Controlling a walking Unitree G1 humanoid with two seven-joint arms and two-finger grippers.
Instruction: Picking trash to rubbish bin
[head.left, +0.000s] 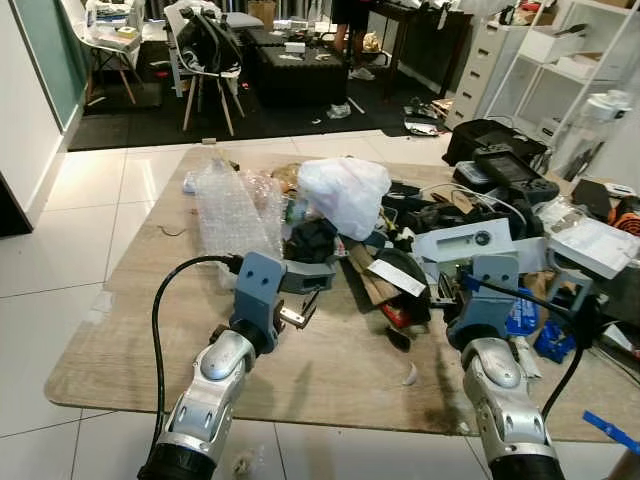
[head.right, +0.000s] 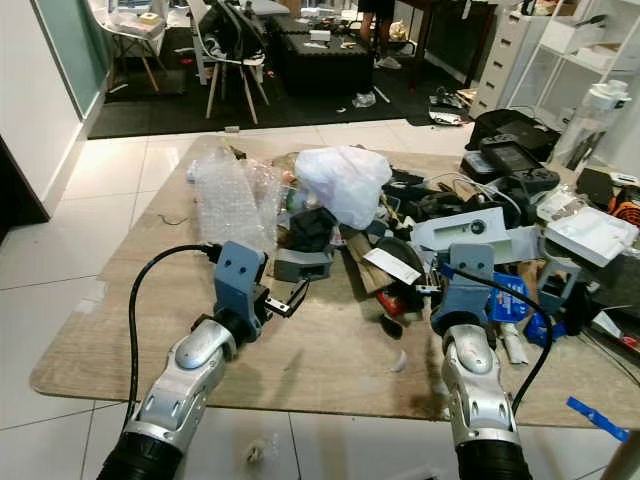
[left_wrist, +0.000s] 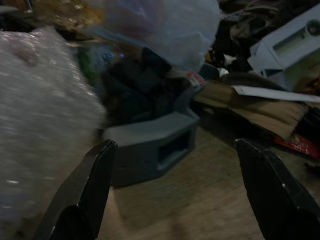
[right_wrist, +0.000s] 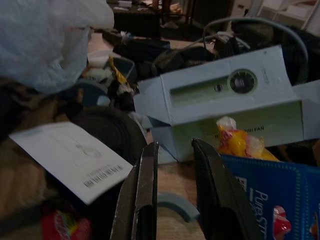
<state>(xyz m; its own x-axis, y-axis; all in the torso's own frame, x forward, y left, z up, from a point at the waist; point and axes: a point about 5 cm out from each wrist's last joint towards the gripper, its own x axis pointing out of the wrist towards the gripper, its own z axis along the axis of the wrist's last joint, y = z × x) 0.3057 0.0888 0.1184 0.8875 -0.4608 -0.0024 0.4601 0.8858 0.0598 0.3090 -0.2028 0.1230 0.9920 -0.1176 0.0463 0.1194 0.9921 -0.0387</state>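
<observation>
1. Where the robot stands at the near edge of a low wooden table (head.left: 130, 350), both silver arms reach forward over the bare wood.
2. Left gripper (left_wrist: 175, 190): fingers spread wide, holding nothing. It hovers low over the tabletop, pointed at a grey plastic block (left_wrist: 150, 147) just ahead of it.
3. Bubble wrap (head.left: 232, 205) lies on the robot's left side of the pile, next to the grey block; in the left wrist view it sits close beside one finger (left_wrist: 85, 195).
4. Behind the grey block: a crumpled dark item (head.left: 312, 240), and above that a white plastic bag (head.left: 345, 192), bulging, resting on top of the heap.
5. Right gripper (right_wrist: 172, 185): fingers nearly together with a narrow gap, nothing between them. It points at a pale cardboard box (right_wrist: 220, 95) with a round dial printed on it.
6. Near the right fingers: a blue packet (right_wrist: 270, 190) with white lettering, a yellow-red wrapper (right_wrist: 240, 142) on it, and a white paper label with a barcode (right_wrist: 75, 160) lying over dark material.
7. Trash covers the table's middle and right: cables, cardboard, dark scraps. A small white scrap (head.left: 410, 375) lies alone on bare wood between the arms.
8. Floor is pale tile; chairs (head.left: 205, 60) and dark furniture stand further off.
</observation>
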